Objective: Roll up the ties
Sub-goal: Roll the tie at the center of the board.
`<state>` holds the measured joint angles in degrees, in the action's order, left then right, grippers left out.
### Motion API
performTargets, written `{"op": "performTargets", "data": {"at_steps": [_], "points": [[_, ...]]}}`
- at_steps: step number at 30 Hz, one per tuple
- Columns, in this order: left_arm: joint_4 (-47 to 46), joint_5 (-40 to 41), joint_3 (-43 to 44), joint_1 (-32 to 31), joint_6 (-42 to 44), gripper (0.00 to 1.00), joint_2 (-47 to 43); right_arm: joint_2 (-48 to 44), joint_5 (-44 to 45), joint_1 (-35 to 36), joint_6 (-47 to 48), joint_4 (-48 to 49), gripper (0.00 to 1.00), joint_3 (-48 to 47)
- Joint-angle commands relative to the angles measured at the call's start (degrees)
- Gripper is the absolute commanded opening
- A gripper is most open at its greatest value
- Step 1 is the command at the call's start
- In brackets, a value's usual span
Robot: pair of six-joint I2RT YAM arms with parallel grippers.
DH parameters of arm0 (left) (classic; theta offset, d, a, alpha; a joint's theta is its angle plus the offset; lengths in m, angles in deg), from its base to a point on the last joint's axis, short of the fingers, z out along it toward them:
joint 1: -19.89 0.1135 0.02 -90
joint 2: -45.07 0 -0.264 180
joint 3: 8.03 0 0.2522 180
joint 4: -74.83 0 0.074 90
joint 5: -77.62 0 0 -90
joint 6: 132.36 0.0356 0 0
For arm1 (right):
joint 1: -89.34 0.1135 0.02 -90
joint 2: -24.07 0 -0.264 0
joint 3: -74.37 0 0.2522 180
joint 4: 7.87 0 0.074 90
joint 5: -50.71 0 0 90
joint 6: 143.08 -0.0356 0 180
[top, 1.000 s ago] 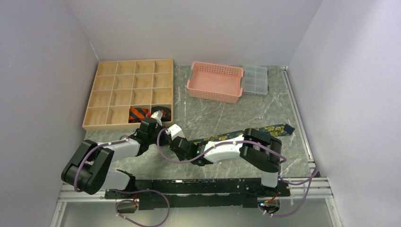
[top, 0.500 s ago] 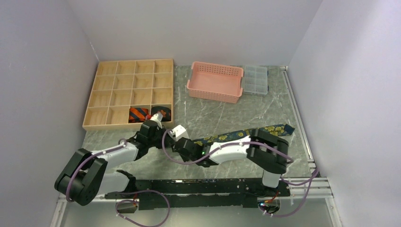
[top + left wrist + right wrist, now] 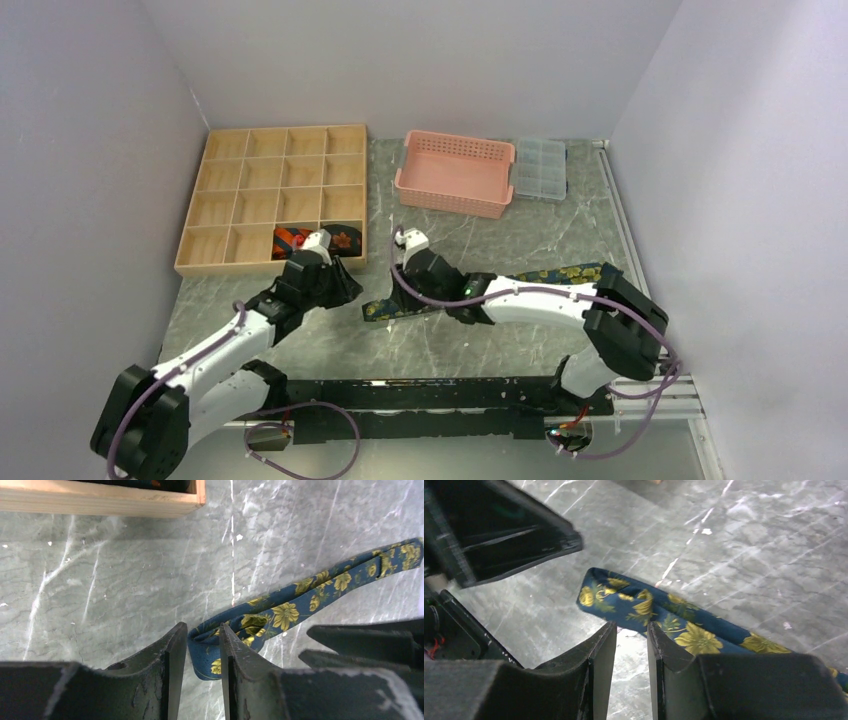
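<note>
From the folded end of the floral tie (image 3: 385,308), you have bare bench (image 3: 405,345) at 6 o'clock; the wooden tray (image 3: 215,268) blocks 10 o'clock, the pink basket (image 3: 450,204) 1 o'clock.

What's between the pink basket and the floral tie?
Only bare tabletop lies between the pink basket and the floral tie; the top view shows it.

My left gripper (image 3: 348,288) sits low over the grey marbled table (image 3: 520,230), just in front of the wooden divided tray (image 3: 225,267). My right gripper (image 3: 412,288) is close beside it, over the near end of the dark yellow-flowered tie (image 3: 560,273), which stretches off to the right, partly under my right forearm. In the tray's nearest row, neighbouring compartments hold a rolled orange-striped tie (image 3: 290,238) and a rolled dark tie with orange marks (image 3: 347,237), while a pink perforated basket (image 3: 455,190) and a clear compartment box (image 3: 540,168) stand side by side at the back.
</note>
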<state>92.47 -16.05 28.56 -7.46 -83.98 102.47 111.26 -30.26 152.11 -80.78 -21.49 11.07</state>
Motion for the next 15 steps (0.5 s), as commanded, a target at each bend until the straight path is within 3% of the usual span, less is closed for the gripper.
{"op": "performTargets", "data": {"at_steps": [1,7,11,15], "points": [[1.97,1.78,-1.31,-0.16,-1.71,0.37,-4.27,0.15,-9.9,-3.08,-3.6,2.61,0.33,-1.54],[0.51,-0.45,-2.99,-0.16,-2.27,0.41,-3.45,3.72,-14.71,-4.19,-6.25,4.0,0.33,-4.54],[-0.91,-1.83,-4.31,-0.14,-2.68,0.51,-3.2,6.08,-18.52,-6.49,-8.32,4.16,0.32,-4.75],[-1.43,-2.31,-5.14,-0.07,-2.88,0.52,-2.86,9.34,-22.3,-10.17,-11.8,5.91,0.31,-2.43]]}}
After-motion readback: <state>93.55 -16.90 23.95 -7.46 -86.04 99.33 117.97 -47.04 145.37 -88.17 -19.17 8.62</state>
